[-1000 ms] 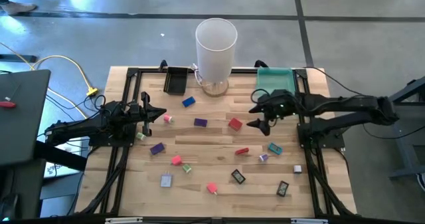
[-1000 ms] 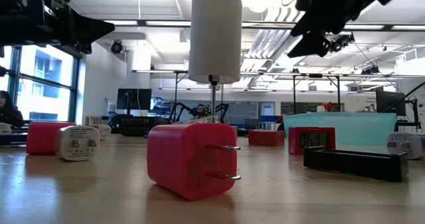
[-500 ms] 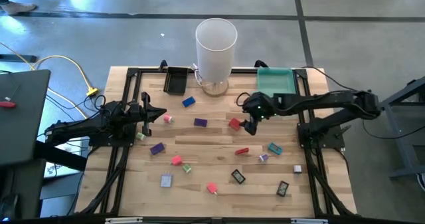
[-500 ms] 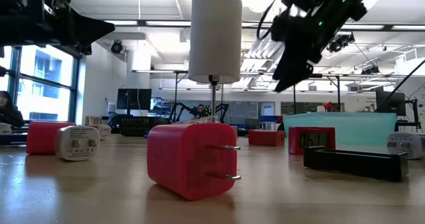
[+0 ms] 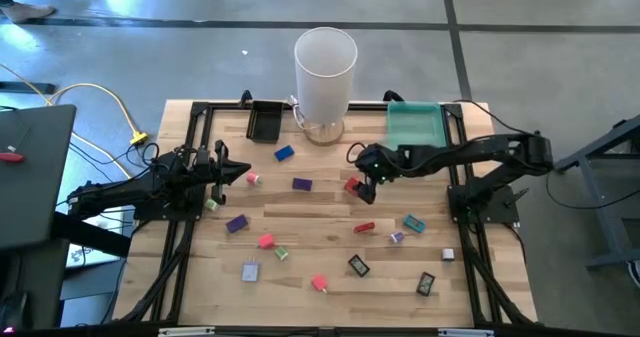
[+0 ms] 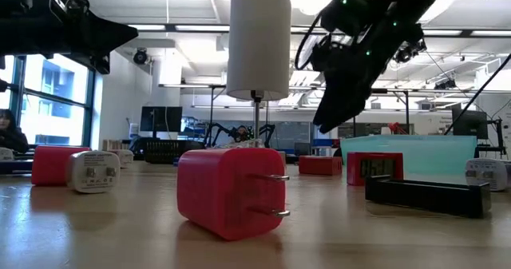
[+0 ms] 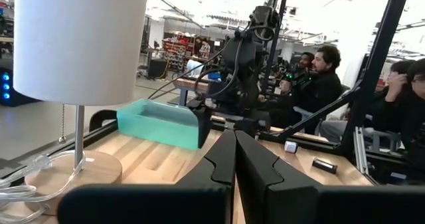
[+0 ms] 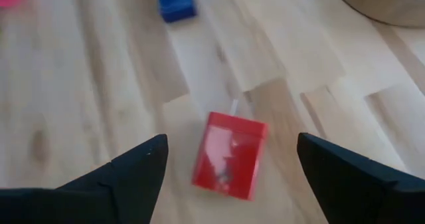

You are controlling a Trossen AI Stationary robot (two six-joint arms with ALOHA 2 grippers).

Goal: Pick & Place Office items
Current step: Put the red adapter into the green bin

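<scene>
High view: right gripper [image 5: 366,169] is out over the red block [image 5: 352,186], which lies near table centre at about 5 o'clock from the white cylinder [image 5: 325,62], placed for a top-down pick; left gripper [image 5: 222,169] is parked at the table's 9 o'clock edge. Left wrist view: its fingers [image 7: 222,163] are pressed together, nothing between. Right wrist view: fingers [image 8: 136,165] spread wide either side of the red block [image 8: 229,155], not touching, so I judge it's lining up to straddle it before closing.
</scene>
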